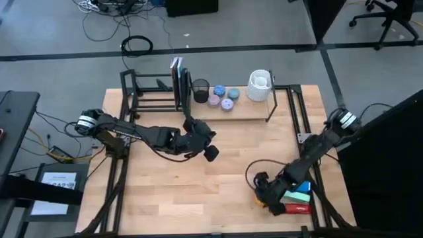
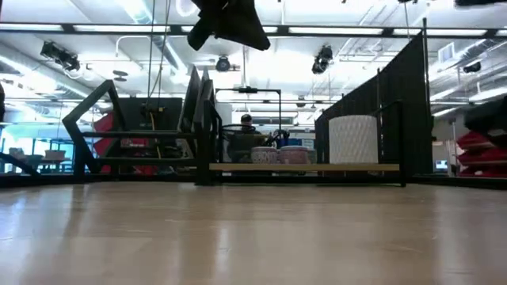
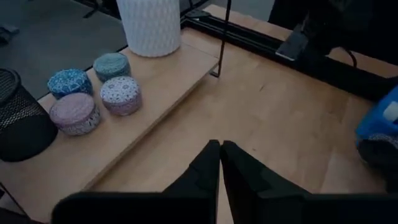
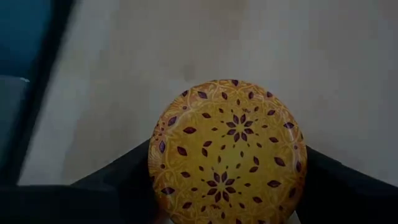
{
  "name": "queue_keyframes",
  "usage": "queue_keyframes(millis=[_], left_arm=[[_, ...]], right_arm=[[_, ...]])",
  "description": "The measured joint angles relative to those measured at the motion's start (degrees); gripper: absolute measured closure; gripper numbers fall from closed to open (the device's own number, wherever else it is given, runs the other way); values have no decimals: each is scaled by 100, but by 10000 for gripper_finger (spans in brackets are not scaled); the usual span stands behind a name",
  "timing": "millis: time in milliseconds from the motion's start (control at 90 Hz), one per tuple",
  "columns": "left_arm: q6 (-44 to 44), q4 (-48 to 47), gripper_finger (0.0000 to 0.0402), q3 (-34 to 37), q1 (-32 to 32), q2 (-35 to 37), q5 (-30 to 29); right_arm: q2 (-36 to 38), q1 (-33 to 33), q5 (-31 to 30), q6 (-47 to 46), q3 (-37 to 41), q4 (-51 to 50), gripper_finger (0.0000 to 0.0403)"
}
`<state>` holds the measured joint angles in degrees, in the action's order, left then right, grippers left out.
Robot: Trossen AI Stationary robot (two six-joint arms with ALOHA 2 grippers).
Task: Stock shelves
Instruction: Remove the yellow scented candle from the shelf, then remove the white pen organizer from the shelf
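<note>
Right wrist view: right hand [image 4: 227,186] grips a yellow patterned tin [image 4: 227,152].

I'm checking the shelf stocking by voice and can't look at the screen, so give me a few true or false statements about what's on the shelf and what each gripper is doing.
1. Four small round tins sit on the shelf board. True.
2. The white vase lies tipped over on the tabletop. False: it stands upright on the board's end.
3. The left gripper is shut and holds nothing. True.
4. The right gripper is empty. False: its fingers flank an orange patterned tin, so it appears to grip it.
5. The black mesh cup stands at the table's near right corner. False: it stands on the board beside the tins.
</note>
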<state>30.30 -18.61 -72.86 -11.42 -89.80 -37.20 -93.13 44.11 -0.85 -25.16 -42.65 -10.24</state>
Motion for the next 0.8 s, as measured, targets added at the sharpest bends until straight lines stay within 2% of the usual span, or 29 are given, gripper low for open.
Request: queue_keyframes(millis=[267, 389, 533, 689, 800], left_arm=[[11, 2, 402, 0, -2, 0, 37], [9, -1, 402, 0, -24, 0, 62], [10, 51, 402, 0, -60, 0, 64], [4, 78, 402, 0, -74, 2, 64], [2, 117, 402, 0, -100, 2, 64]], right_arm=[[-25, -38, -86, 59, -125, 152, 63], [10, -59, -88, -1, -308, -153, 55], [273, -182, -192, 116, -702, -1022, 57], [913, -425, -1132, 542, -1120, -2146, 57], [1541, -855, -1927, 916, -1378, -2627, 57]])
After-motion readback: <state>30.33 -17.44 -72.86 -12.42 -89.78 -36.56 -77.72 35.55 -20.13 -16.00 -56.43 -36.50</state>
